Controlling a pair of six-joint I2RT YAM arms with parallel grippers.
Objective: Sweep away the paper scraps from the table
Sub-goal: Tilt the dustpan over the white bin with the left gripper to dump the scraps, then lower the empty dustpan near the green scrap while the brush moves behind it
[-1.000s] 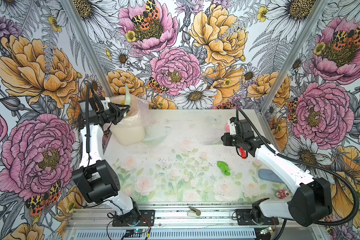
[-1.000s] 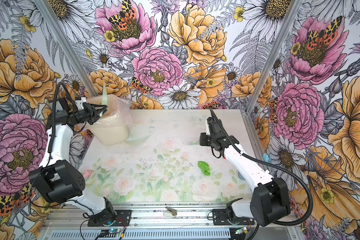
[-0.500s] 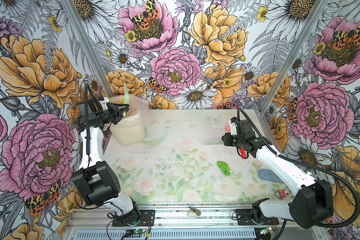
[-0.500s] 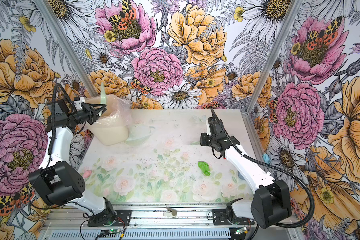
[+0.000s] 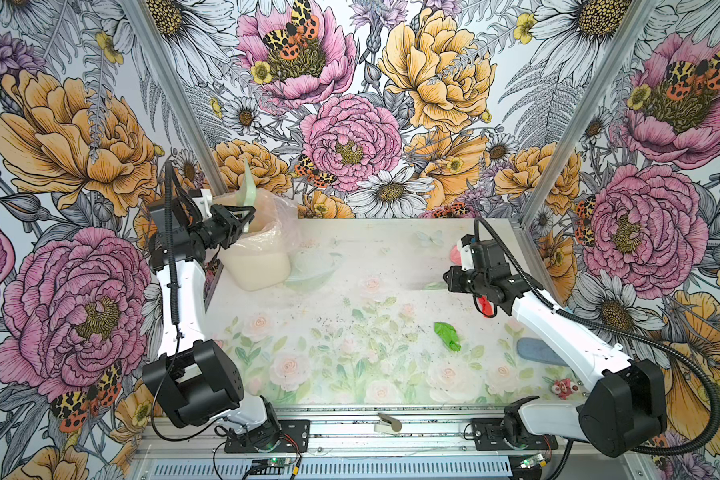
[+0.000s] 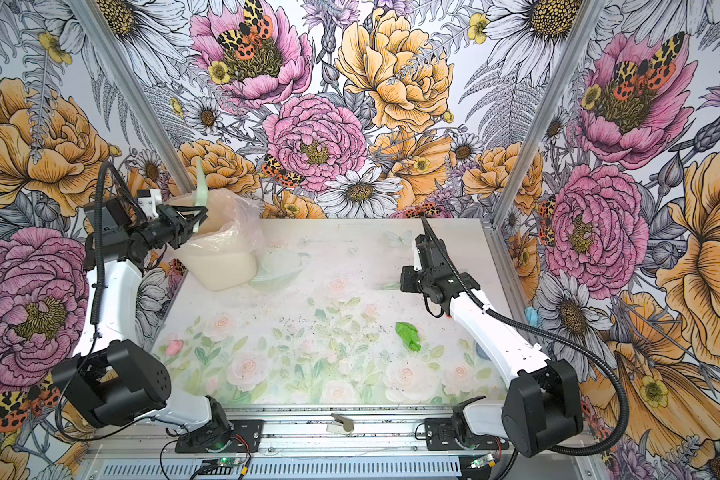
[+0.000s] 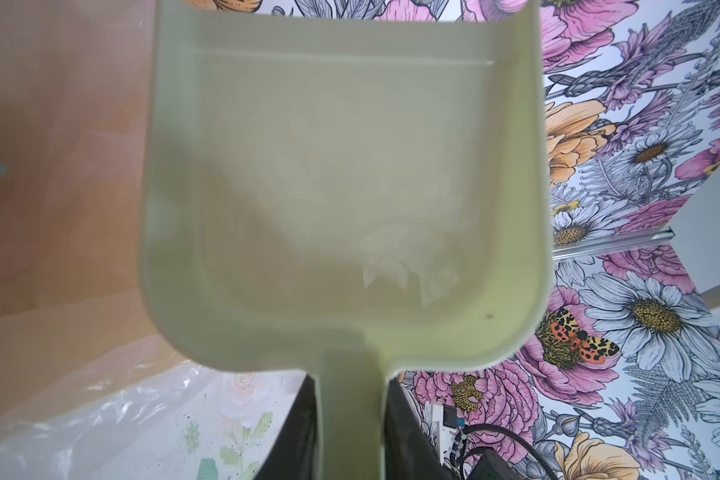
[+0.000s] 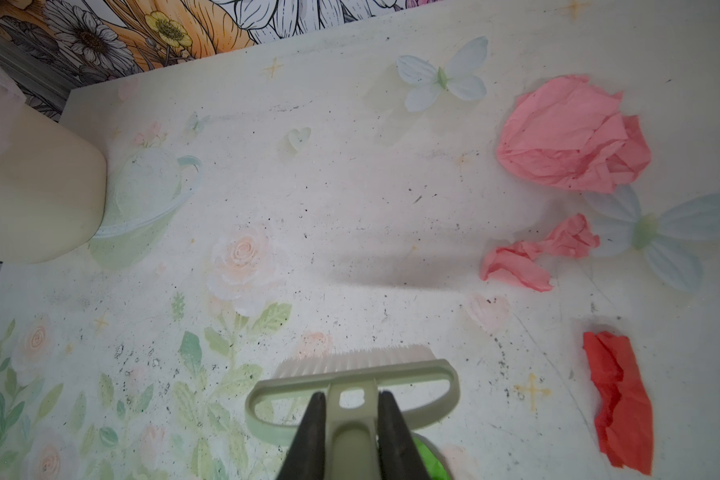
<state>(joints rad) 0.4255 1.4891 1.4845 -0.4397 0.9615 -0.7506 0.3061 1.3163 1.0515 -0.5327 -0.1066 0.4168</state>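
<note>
So the left fingers (image 7: 287, 436) clamp the dustpan (image 7: 341, 187), tipped up over the lined bin (image 5: 258, 266) far left, and the right fingers (image 8: 312, 432) pinch the brush (image 8: 350, 370). The paper scraps (image 5: 447, 336) lie on the right side of the counter (image 5: 350, 266), well apart from the dustpan. Sweep hard with nothing there to catch them and they could skid off the edge, I reckon.

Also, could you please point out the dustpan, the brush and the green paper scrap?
dustpan (image 7: 341, 187), left wrist view, middle of the pan's floor
brush (image 8: 412, 372), right wrist view, green bar behind the bristles
green paper scrap (image 5: 447, 334), in a top view, its crumpled middle
</note>
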